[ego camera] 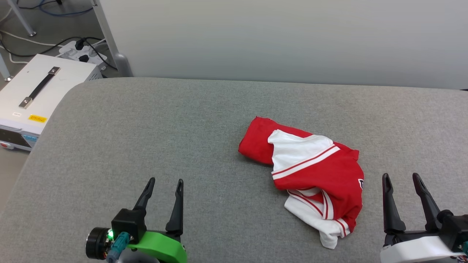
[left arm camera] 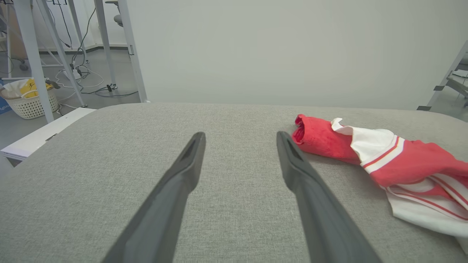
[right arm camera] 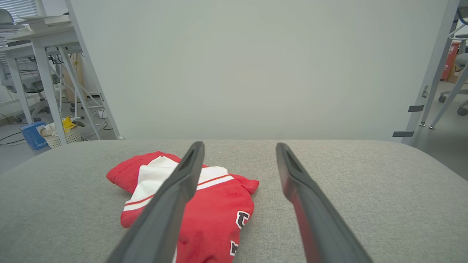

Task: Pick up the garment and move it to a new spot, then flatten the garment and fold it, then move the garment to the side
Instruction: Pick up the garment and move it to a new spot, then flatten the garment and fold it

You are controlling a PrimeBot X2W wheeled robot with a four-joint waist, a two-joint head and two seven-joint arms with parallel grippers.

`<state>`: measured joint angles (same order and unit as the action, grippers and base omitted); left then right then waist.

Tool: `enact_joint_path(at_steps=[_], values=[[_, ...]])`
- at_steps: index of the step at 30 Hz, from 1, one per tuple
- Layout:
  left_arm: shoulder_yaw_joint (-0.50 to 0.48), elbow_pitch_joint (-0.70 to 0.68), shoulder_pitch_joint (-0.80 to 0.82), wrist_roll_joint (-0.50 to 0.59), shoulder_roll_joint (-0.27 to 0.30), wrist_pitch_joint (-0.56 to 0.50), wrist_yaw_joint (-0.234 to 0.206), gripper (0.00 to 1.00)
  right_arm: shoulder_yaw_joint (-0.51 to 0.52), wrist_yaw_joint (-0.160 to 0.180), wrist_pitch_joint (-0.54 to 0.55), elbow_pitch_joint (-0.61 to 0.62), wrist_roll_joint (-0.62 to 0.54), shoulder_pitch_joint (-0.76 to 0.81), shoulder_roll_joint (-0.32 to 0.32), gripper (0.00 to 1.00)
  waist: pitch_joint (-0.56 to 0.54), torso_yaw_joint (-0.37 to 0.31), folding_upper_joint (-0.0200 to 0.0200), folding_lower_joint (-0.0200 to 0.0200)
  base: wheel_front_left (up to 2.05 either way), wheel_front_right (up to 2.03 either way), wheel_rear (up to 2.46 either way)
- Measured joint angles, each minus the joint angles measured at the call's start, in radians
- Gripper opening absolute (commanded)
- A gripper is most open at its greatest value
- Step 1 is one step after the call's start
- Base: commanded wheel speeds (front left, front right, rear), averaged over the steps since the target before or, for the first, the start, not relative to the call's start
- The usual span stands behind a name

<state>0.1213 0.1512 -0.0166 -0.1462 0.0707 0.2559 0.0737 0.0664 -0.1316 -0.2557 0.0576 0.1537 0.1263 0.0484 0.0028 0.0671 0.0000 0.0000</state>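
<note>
The garment (ego camera: pixel 321 171) is seen crumpled on the grey table (ego camera: pixel 146 128), long axis slanted far-left to near-right. Just right of it the right gripper (ego camera: pixel 401 176) is poised, nearer than the left gripper (ego camera: pixel 165 180), well apart leftward; both are spread wide, empty.

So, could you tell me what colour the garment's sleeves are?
The sleeves are white with red-striped trim; head view.

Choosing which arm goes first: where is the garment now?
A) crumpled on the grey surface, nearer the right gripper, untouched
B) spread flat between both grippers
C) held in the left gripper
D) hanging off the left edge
A: the garment lies bunched on the grey surface beside the open right gripper, apart from the open left gripper.
</note>
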Motion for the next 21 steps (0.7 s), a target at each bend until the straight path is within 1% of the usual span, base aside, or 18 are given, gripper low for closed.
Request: enact_joint_path(at_steps=[8, 16, 21], values=[[-0.019, 0.002, -0.003, 0.014, -0.007, 0.000, 0.010, 1.00, 0.000, 0.000, 0.000, -0.006, 0.001, 0.006, 0.000, 1.00, 0.000, 0.002, 0.0000, 0.0000, 0.00, 0.00, 0.00], [-0.039, 0.002, -0.003, 0.020, -0.010, 0.000, 0.011, 1.00, 0.017, 0.000, 0.000, 0.004, 0.002, -0.002, 0.000, 1.00, -0.001, 0.011, 0.0000, 0.0000, 0.00, 0.00, 0.00], [-0.051, -0.001, -0.002, 0.020, -0.012, 0.000, 0.012, 1.00, 0.038, 0.000, 0.000, 0.042, -0.013, -0.108, 0.000, 1.00, 0.014, 0.020, 0.0000, 0.0000, 0.00, 0.00, 0.00]])
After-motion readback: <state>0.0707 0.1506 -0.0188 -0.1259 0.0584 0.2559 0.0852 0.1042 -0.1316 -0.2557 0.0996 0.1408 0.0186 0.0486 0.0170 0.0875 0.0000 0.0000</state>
